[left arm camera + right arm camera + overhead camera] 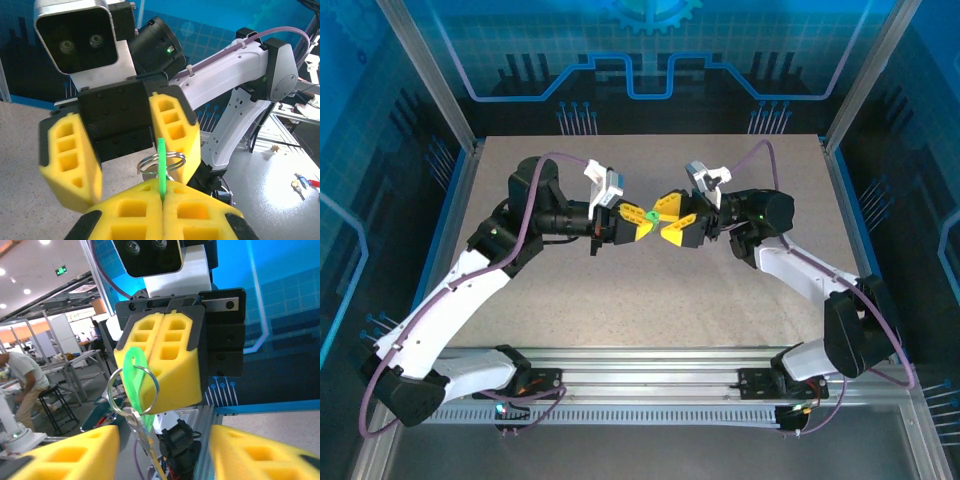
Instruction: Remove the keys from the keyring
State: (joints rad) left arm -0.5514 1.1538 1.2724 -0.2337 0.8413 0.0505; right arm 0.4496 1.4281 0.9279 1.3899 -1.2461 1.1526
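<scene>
Both grippers meet nose to nose above the middle of the table. My left gripper (628,222) (162,196) is shut on the keys' flat bright-green piece (162,160) (134,371) (648,214), which stands edge-on between its yellow fingers (172,365). The steel keyring (161,162) (131,387) passes through the green piece's hole and hangs free. A grey metal key blade (141,435) dangles from the ring. My right gripper (673,221) (165,452) (122,150) is open, its fingers (70,162) spread to either side of the ring, one close beside it.
The beige table (650,300) lies below both arms. Aluminium rails (650,365) run along its near edge. Blue panels (640,60) wall the back and sides.
</scene>
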